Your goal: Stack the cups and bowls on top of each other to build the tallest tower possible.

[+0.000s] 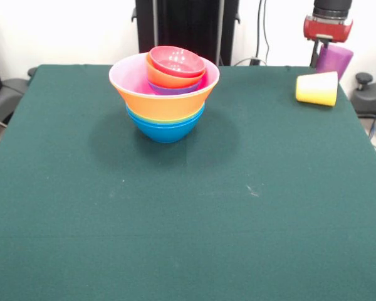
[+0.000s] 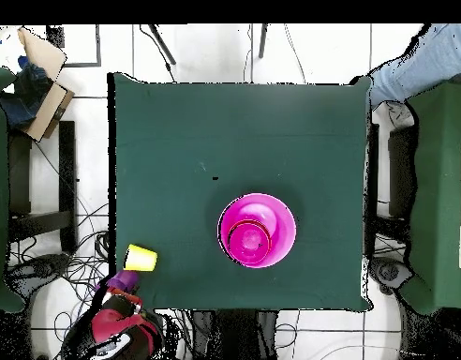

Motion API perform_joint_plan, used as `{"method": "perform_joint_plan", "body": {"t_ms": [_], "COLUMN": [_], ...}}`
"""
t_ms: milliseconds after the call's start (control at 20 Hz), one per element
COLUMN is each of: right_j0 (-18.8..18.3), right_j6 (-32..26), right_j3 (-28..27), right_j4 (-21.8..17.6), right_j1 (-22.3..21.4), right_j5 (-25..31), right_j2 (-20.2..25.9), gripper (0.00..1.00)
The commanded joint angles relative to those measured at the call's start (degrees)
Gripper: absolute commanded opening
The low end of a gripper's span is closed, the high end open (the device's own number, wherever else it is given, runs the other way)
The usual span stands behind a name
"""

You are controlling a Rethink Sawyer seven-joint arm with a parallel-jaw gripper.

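Note:
The tower [image 1: 165,94] stands at the table's far middle: a blue bowl [image 1: 166,129] at the base, a wide orange bowl [image 1: 166,105] and a pink bowl [image 1: 126,78] above, then small bowls with a crimson one [image 1: 177,61] topmost. From above the tower [image 2: 258,230] shows as pink rings. A yellow cup [image 1: 317,88] lies on its side at the far right corner; it also shows in the overhead view [image 2: 141,257]. My gripper [image 1: 329,53] hangs from the red arm [image 1: 328,28] at that corner, shut on the translucent purple cup [image 1: 336,61], which is tilted and held just above the table's edge [image 2: 122,279].
The green cloth table [image 1: 188,219] spreads wide in front of the tower. The black pedestal [image 1: 188,28] stands behind the tower. Cables and stand bases lie round the table [image 2: 47,272]. A person's leg [image 2: 417,66] shows at the overhead view's upper right.

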Motion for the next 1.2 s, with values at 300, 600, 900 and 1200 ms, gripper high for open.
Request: {"method": "perform_joint_plan", "body": {"t_ms": [300,600,900,1200], "right_j0": [-4.49,-7.96,-8.79,-8.44], "right_j6": [-0.42,-2.21,-2.46,-1.89], "right_j3": [-5.17,-7.70,-9.72,-11.17], "right_j4": [-5.92,-9.29,-10.48,-10.78], "right_j1": [2.24,2.53,2.55,2.79], "right_j5": [5.66,7.24,9.09,10.14], "right_j2": [2.66,2.61,2.38,2.14], "gripper": [0.00,0.00,0.00,0.00]}}
